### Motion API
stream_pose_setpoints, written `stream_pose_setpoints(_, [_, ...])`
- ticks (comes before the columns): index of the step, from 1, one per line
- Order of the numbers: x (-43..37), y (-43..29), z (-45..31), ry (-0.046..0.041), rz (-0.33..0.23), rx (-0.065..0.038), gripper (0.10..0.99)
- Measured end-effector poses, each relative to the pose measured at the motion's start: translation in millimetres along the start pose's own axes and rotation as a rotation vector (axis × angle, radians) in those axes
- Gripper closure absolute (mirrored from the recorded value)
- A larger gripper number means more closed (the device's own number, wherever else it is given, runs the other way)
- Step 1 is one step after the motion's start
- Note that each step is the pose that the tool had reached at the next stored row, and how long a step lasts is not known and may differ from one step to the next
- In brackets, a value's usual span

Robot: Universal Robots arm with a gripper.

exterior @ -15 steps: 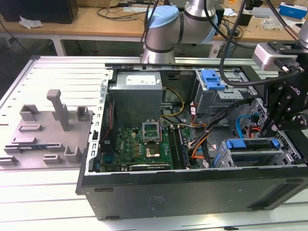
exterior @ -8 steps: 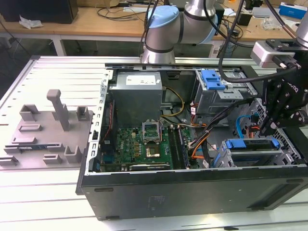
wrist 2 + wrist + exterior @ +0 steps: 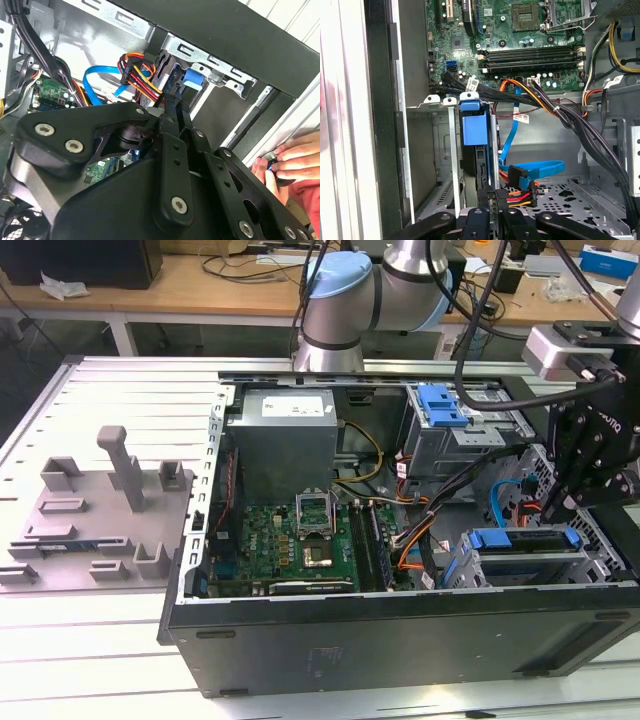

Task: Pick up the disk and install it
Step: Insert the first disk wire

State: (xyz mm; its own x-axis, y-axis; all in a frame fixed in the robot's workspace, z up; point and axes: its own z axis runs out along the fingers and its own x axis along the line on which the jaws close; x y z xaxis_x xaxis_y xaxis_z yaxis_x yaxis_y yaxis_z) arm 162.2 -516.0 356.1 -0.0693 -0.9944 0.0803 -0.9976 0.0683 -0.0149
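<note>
Disk [image 3: 522,538] bracket bright blue; motherboard [image 3: 290,545] green; case [image 3: 400,640] black.

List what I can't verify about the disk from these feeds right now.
1. Label face of the disk: it stands edge-on in the first wrist view, so the face is turned out of sight.
2. The disk's end nearest the claw: first wrist view, hidden behind the claw's black body.
3. What the person's hand grips: second wrist view, partly cut off by the picture's edge.

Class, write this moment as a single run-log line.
gripper: above drive cage | disk: in cage, beneath gripper | hand: beside case edge
</note>
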Motion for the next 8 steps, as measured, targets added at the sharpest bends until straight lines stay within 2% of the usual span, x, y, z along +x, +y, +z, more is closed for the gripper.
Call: stream_pose_setpoints(8, [1.3, 0.7, 0.8, -0.0001, 0.0, 0.0, 0.922])
